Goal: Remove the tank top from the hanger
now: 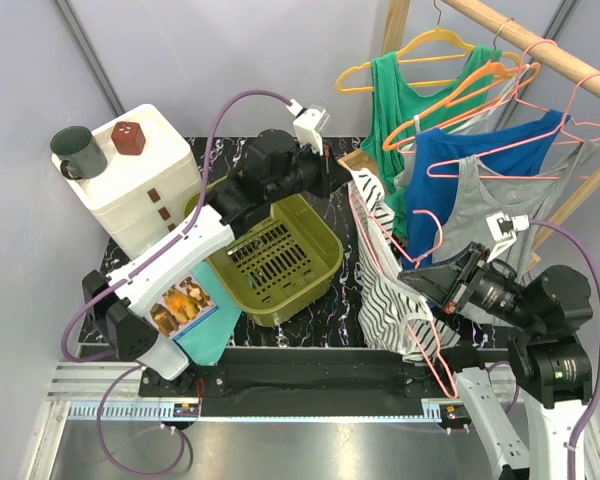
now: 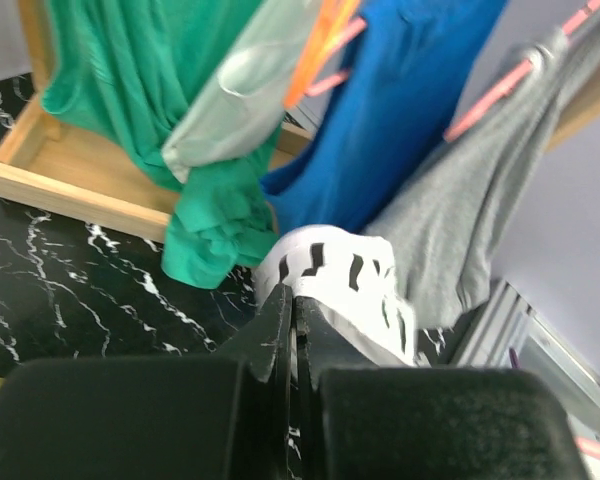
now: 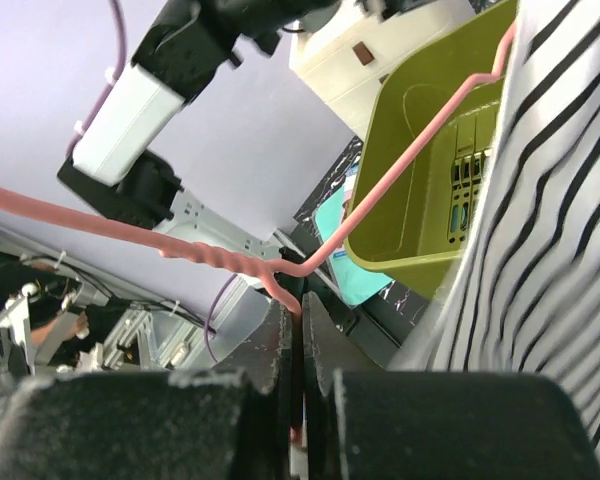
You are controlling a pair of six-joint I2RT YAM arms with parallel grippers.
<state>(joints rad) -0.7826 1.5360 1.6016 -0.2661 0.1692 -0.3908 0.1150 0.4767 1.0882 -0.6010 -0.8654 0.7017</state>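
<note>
The black-and-white striped tank top (image 1: 385, 290) hangs between my two grippers over the right part of the table, still on a pink wire hanger (image 1: 435, 350). My left gripper (image 1: 342, 178) is shut on the top's upper edge; in the left wrist view the white cloth (image 2: 345, 275) bunches right at the closed gripper (image 2: 296, 305). My right gripper (image 1: 415, 283) is shut on the hanger. In the right wrist view the pink wire (image 3: 400, 160) runs down into the closed gripper (image 3: 298, 310) just below its twisted neck, with the striped cloth (image 3: 550, 230) to the right.
An olive basket (image 1: 280, 255) sits mid-table. White drawers (image 1: 145, 180) at the left carry a dark mug (image 1: 77, 150) and a red block (image 1: 128, 137). Green (image 1: 400, 90), blue (image 1: 450, 170) and grey (image 1: 480, 200) tops hang on the wooden rack at the back right. A teal booklet (image 1: 195, 320) lies near the front.
</note>
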